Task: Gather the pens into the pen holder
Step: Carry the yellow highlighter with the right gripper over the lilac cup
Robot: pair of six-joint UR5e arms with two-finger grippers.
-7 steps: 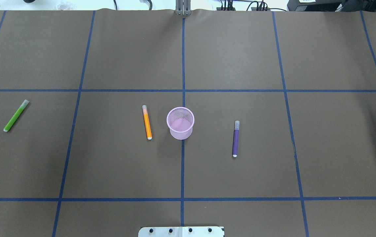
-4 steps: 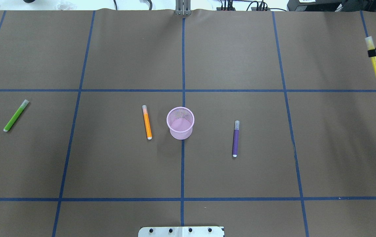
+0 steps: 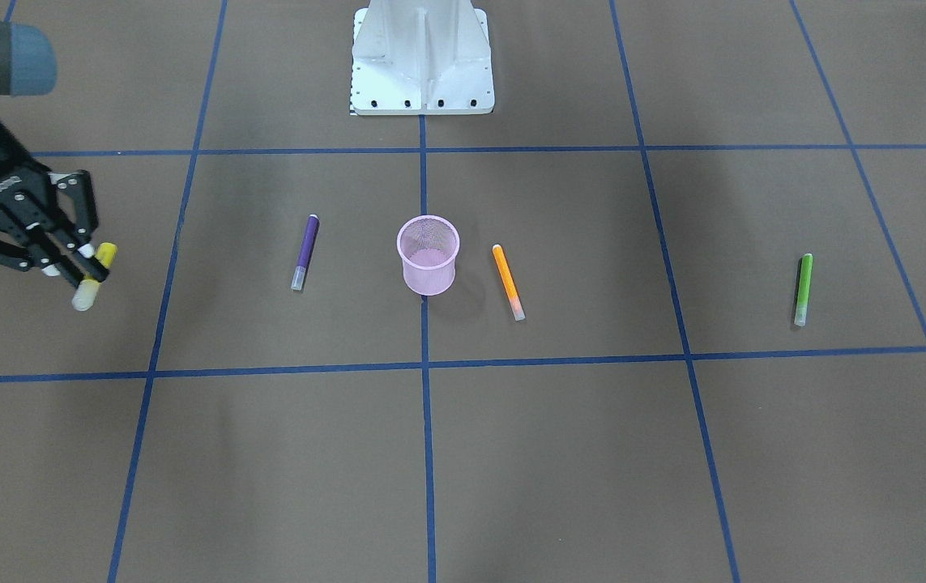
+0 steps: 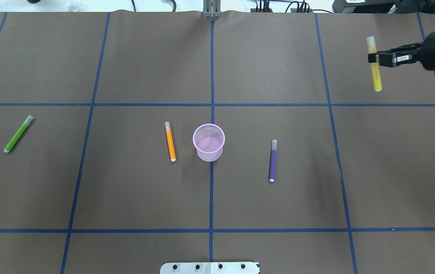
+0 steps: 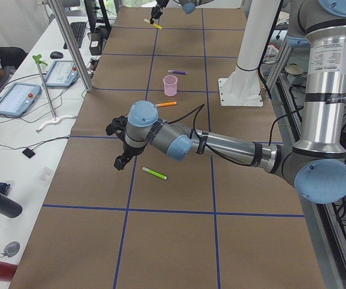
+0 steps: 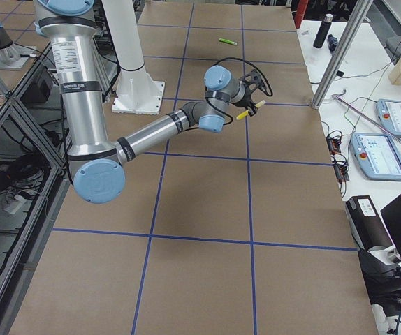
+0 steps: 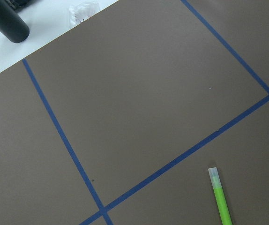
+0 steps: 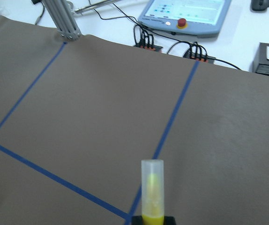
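Note:
My right gripper [image 4: 372, 58] is shut on the yellow-green pen [image 4: 375, 78] near its capped end and holds it above the table's far right. The pen's clear cap shows at the bottom of the right wrist view [image 8: 152, 187]. The pink mesh pen holder [image 4: 209, 141] stands upright at the table's centre. An orange pen [image 4: 170, 141] lies just left of it, a purple pen [image 4: 273, 160] lies to its right, and a green pen [image 4: 18, 134] lies far left. My left gripper [image 5: 114, 146] hovers above and beside the green pen [image 5: 154, 174]. It is open.
Blue tape lines divide the brown table cover [image 4: 278, 198] into a grid. The robot's white base [image 3: 422, 61] stands at the near edge. Tablets, cables and a metal post [image 8: 62, 21] sit along the table's far edge.
My right gripper has come in from the right edge with the yellow-green pen and moved left toward the centre. The pens on the table and the pen holder have not moved.

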